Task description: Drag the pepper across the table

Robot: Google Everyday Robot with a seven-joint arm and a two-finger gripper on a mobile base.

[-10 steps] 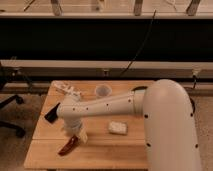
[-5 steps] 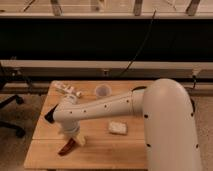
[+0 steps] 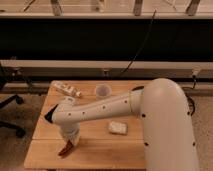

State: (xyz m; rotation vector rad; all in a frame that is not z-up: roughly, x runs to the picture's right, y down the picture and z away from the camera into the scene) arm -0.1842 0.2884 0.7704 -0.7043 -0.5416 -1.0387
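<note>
The pepper [image 3: 65,148], dark red and tapered, lies near the front left edge of the light wooden table [image 3: 100,150]. My gripper [image 3: 70,138] points down right over the pepper's upper end and seems to touch it. The white arm [image 3: 100,111] reaches in from the right and hides the gripper's tip.
A pale rectangular sponge [image 3: 117,128] lies mid-table, right of the gripper. A small clear cup [image 3: 102,90] and a pale packet [image 3: 67,89] sit at the back. A black object [image 3: 48,116], likely the phone, shows at the arm's left end. An office chair [image 3: 10,107] stands left of the table.
The arm's wrist has shifted slightly left and toward the front edge. The pepper has barely moved, a touch to the left.
</note>
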